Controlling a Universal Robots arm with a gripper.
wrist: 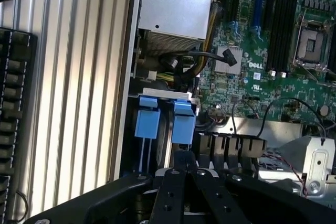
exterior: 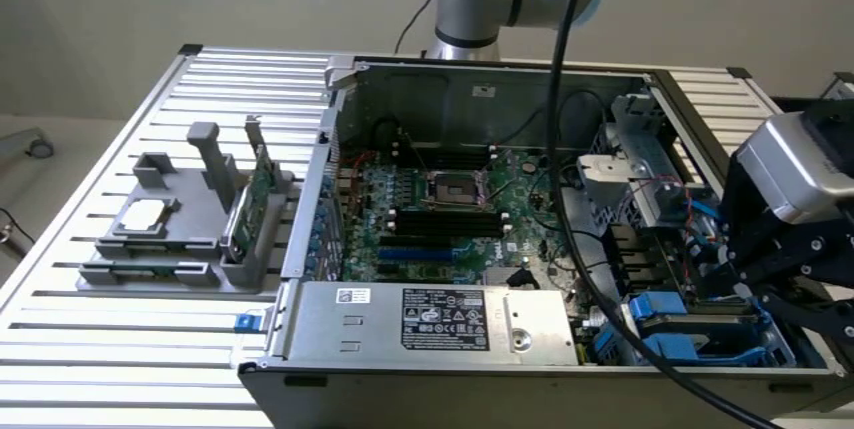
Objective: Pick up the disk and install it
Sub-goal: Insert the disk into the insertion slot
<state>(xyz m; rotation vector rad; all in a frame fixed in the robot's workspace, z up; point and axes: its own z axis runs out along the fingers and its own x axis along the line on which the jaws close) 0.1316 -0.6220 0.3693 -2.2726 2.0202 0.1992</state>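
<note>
Two blue tabs (wrist: 184, 121) show the disk (wrist: 148, 121) sitting edge-up in a corner of the case (exterior: 481, 84), likely slotted there by its rails; fingers (wrist: 173, 187) pressed shut, empty, just beside them

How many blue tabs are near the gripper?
2: the first blue tab sits nearer the slatted table, the second blue tab right beside it, nearer the motherboard. More could be hidden inside the case.

chassis (exterior: 494, 74) open above, black cable (exterior: 565, 199) crossing it, power supply (exterior: 427, 319) alongside
</note>
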